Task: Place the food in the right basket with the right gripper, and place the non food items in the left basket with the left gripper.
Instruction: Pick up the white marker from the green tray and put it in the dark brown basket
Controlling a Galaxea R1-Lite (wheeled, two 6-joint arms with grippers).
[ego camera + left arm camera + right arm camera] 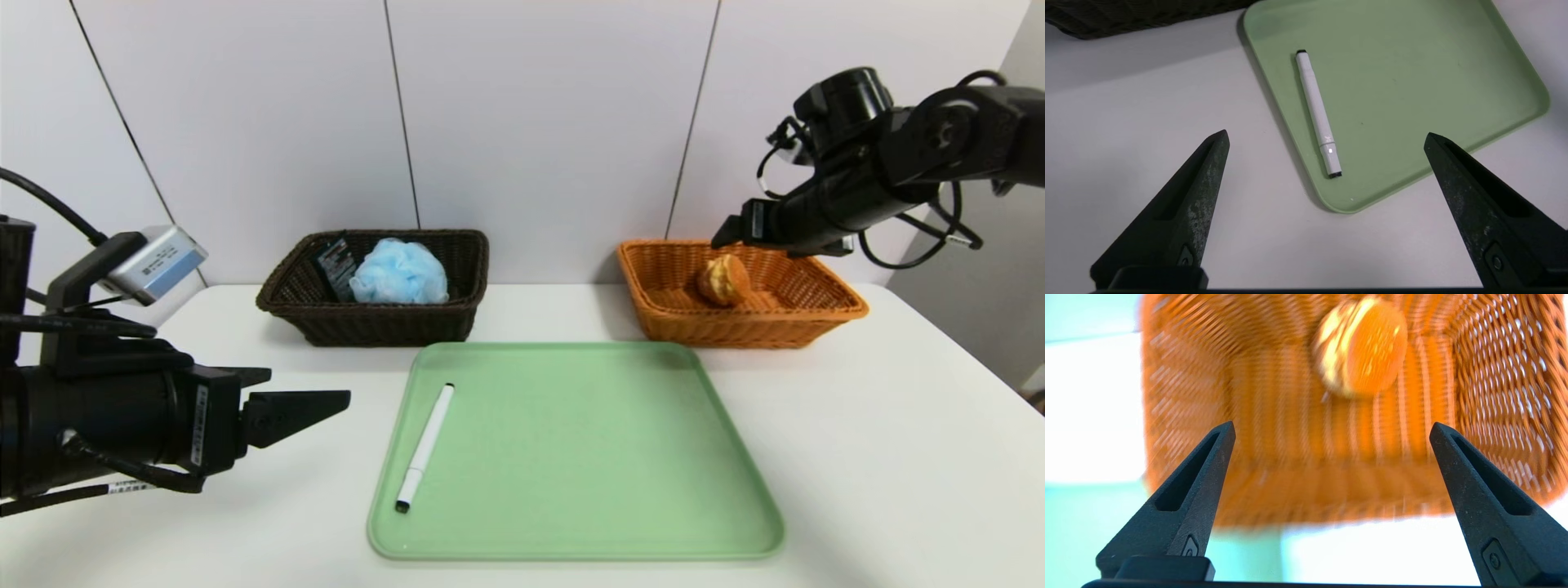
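- White tabletop (898, 457): carries one tray and two baskets; a pale panelled wall stands behind it.
- Flat light-green plastic tray with rounded corners (588, 457): lies at the centre of the tabletop, nearer the robot than both baskets. It bears one item only, at its left side.
- Dark brown woven wicker basket (367, 322): stands beyond the tray's left corner, apart from it. It holds a pale blue mesh bath sponge (400, 273) and, just beside that on its left, a dark flat packet (335, 263) leaning upright against the basket wall; its print cannot be read.
- Orange woven wicker basket (804, 314): stands beyond the tray's right corner. It holds a round golden-brown bread bun (723, 280), resting on the basket floor toward the left wall and touching no gripper.
- Left gripper (306, 404): hovers over the bare tabletop left of the tray, pointing toward it and slightly downward. Fingers spread wide, nothing between them. Its wrist view confirms the gap, with the pen and the tray corner seen beyond it.
- Right gripper (731, 231): hangs above the orange basket's rear left part, above the bun, pointing forward and down. Fingers spread wide, holding nothing; the bun lies clear below.
- Slim white marker pen with black tips (424, 447): lies flat on the tray near its left rim, roughly parallel to that rim, well apart from both baskets.
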